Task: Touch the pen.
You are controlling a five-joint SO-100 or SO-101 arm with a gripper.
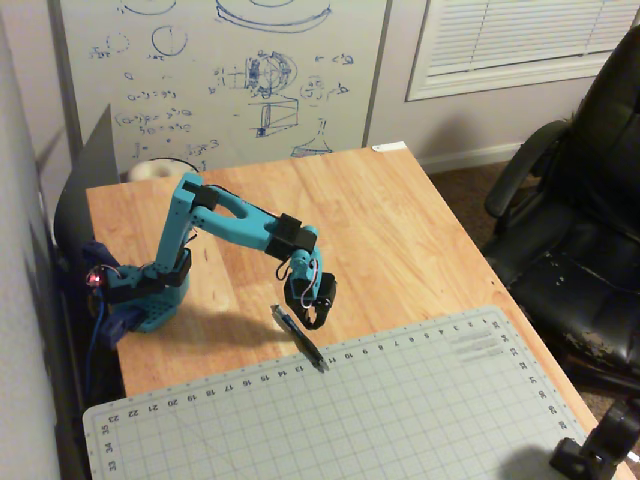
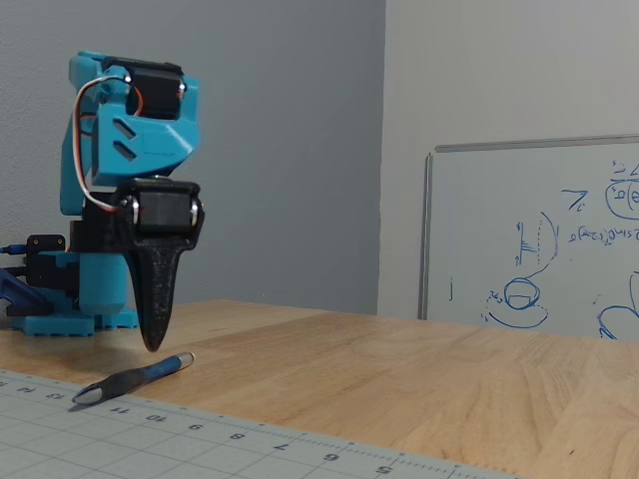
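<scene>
Pen flat on the wooden worktop, long axis from 11 to 5 o'clock in a fixed view looking down, lower tip resting on the cutting mat. End effector just beside the barrel at about 1 o'clock, hovering with tip pointed down and apparently just clear; nothing held, fingers seemingly closed though hard to tell. Likely only a short drop toward 7 o'clock left for contact.
</scene>
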